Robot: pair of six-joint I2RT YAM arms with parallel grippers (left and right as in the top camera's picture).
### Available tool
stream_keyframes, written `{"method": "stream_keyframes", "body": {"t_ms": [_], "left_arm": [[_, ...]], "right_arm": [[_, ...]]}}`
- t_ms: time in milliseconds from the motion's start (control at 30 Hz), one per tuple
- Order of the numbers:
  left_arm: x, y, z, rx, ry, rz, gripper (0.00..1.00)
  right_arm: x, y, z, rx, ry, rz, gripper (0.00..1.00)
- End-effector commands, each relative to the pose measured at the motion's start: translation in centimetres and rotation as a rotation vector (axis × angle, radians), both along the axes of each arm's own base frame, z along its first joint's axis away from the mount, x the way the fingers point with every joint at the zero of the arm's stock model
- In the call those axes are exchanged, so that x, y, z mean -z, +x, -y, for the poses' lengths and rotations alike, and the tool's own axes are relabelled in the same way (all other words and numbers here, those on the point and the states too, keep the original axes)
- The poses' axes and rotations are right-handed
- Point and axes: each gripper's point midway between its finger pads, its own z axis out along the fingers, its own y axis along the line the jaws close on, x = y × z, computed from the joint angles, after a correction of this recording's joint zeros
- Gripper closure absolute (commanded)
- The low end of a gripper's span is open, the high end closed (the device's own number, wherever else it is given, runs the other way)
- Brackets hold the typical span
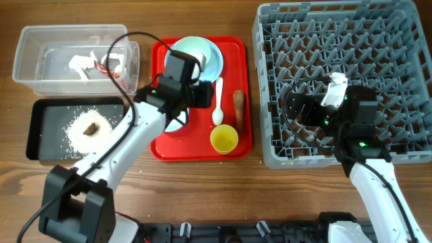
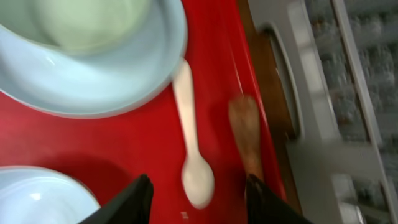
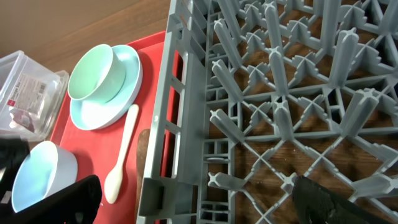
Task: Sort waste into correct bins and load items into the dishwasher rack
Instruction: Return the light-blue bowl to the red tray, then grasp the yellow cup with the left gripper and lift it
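On the red tray (image 1: 162, 145), my left gripper (image 1: 204, 94) (image 2: 199, 202) hangs part open well above the white spoon (image 1: 218, 101) (image 2: 189, 124), which lies below the fingers, ungripped. The orange-brown carrot-like stick (image 1: 239, 101) (image 2: 245, 134) lies right of the spoon. A mint bowl (image 1: 192, 54) (image 3: 93, 74) stands on the light blue plate (image 1: 214, 62) (image 3: 109, 106). The light blue bowl (image 2: 37, 193) (image 3: 40, 177) sits mostly under my left arm. The yellow cup (image 1: 223, 139) is at the tray's front. My right gripper (image 1: 297, 108) (image 3: 199, 205) is open wide over the grey dishwasher rack (image 1: 344, 40) (image 3: 280, 93).
The clear tub (image 1: 30, 67) at the back left holds white scraps (image 1: 82, 64) and a red wrapper (image 1: 111, 67). In front of it the black tray (image 1: 40, 135) holds white grains and a brown lump (image 1: 90, 128). The rack's left wall (image 3: 180, 124) stands close to the red tray.
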Motion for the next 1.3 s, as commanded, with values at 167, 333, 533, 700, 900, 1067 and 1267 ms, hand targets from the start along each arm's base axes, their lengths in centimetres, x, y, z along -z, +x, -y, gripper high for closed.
{"method": "stream_keyframes", "body": {"t_ms": [167, 333, 533, 700, 900, 1067, 1267], "left_arm": [[1.3, -7.5, 1.9, 0.23, 0.062, -0.235, 0.51], [4.3, -8.0, 1.8, 0.231, 0.102, -0.328, 0.54], [6.9, -9.4, 3.5, 0.289, 0.14, -0.383, 0.59], [6.7, -8.5, 4.2, 0.291, 0.125, -0.334, 0.96], [4.3, -6.8, 3.6, 0.228, -0.032, -0.342, 0.96], [-1.7, -4.0, 3.2, 0.279, -0.472, -0.317, 0.96], [-9.8, -3.5, 2.2, 0.507, -0.9, -0.208, 0.96]], "right_arm": [[-0.8, 0.4, -0.5, -0.015, 0.015, 0.012, 0.0], [-0.8, 0.4, -0.5, -0.015, 0.016, 0.011, 0.0], [-0.8, 0.4, -0.5, -0.015, 0.015, 0.011, 0.0], [-0.7, 0.4, -0.5, -0.015, 0.015, 0.008, 0.0], [-0.9, 0.0, -1.8, -0.032, 0.13, -0.029, 0.0], [-3.7, -1.0, -5.8, -0.276, 0.293, 0.041, 0.0], [-8.4, -2.5, -10.5, -0.636, 0.447, 0.22, 0.0]]}}
